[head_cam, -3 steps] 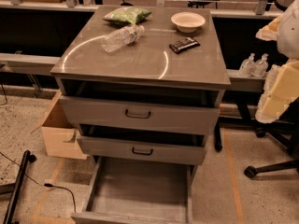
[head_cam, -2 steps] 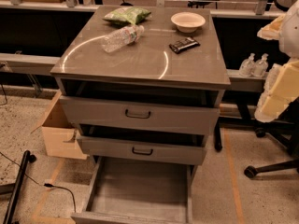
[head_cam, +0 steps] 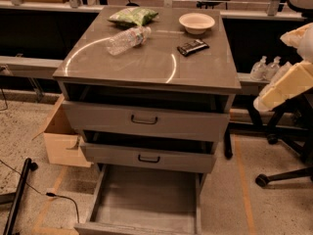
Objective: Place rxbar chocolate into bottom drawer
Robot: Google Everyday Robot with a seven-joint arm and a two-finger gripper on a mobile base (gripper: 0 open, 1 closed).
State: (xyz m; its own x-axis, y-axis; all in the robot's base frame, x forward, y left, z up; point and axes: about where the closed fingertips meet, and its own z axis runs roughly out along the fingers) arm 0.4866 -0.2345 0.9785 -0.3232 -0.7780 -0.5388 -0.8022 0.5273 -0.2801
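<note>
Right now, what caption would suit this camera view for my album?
Rxbar chocolate on the cabinet top, bottom drawer open below, gripper off to the right.

A: What sort of place?
B: Lab/workshop, prob. Grey metal cabinet (head_cam: 146, 121) mid-frame, taped speckled floor (head_cam: 274, 204), loose cable (head_cam: 63, 199) lower left, cardboard box (head_cam: 61, 141), robot arm (head_cam: 286, 84) right edge; gripper in frame.

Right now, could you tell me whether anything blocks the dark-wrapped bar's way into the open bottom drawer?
Nothing visible does: the dark-wrapped rxbar chocolate lies uncovered on the cabinet top, the grey bottom drawer stands open, and the gripper is off to the right.
</note>
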